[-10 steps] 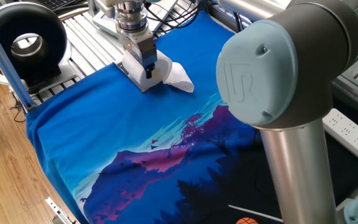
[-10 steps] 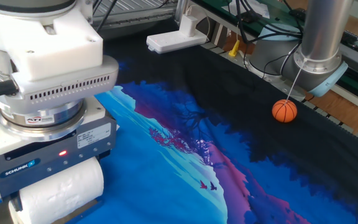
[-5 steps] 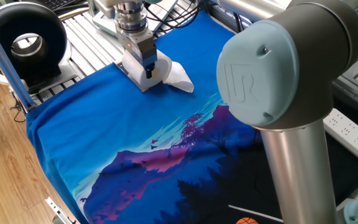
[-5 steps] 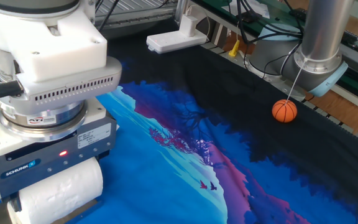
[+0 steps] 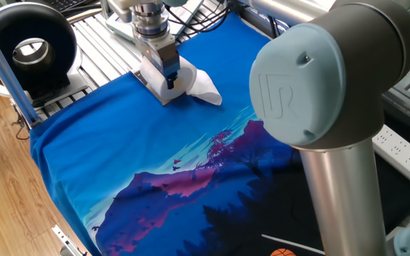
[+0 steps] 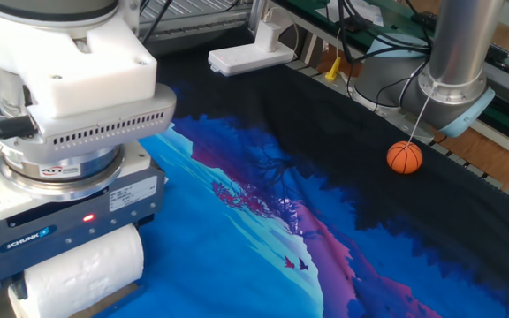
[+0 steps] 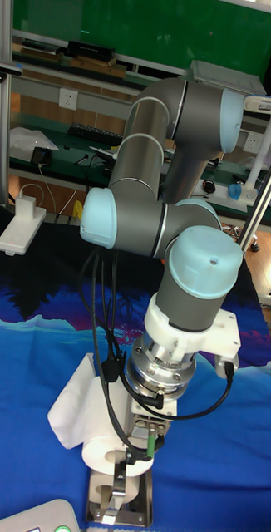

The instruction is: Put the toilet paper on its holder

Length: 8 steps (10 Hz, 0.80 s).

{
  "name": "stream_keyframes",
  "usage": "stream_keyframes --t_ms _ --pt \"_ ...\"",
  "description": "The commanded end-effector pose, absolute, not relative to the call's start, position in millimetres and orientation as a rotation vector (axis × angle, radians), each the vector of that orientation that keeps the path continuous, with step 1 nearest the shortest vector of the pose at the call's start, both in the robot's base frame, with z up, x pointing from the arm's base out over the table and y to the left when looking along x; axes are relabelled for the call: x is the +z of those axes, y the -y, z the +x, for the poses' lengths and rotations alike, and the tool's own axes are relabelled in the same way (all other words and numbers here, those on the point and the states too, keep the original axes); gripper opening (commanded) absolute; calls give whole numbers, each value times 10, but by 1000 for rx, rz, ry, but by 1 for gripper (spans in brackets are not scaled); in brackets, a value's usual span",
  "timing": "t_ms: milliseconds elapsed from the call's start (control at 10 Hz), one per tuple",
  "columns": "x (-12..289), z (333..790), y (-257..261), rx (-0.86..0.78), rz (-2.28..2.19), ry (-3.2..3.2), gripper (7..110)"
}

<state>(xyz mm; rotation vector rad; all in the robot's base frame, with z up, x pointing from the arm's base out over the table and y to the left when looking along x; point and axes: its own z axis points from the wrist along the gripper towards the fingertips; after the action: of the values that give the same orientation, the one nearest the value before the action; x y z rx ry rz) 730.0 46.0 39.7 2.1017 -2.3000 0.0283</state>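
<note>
Barely any change from a second ago: wrist housing has crept slightly right in the other fixed view; roll and cloth unchanged; in one fixed view nothing has visibly shifted.

Left to right, other fixed view: gripper low at the near left edge of the table, clamped across the toilet paper; roll lies sideways under the Schunk body, red LED lit; a dark finger shows along the roll's underside. Blue mountain-print cloth covers the table; white power strip at the far edge; orange ball on the dark part of the cloth towards the right edge, just beside the arm base.

Tall fixed view: toilet paper with its loose sheet fanned out left; hollow core faces the camera; holder directly under it, silver plate flat on the cloth at the near edge, upright arm rising at the core; cannot tell whether the arm is through the core.

One fixed view: gripper and roll near the far left corner of the cloth; sheet trails right.
</note>
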Motion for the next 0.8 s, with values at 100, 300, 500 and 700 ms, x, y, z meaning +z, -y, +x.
stream_keyframes --t_ms 100,300,500,700 --pt "407 7240 -464 -2 2080 2301 7" --pt "407 7224 -483 -17 2075 2306 7" --pt "406 7282 -480 9 2074 2329 7" --pt "406 7297 -472 19 2054 2350 7"
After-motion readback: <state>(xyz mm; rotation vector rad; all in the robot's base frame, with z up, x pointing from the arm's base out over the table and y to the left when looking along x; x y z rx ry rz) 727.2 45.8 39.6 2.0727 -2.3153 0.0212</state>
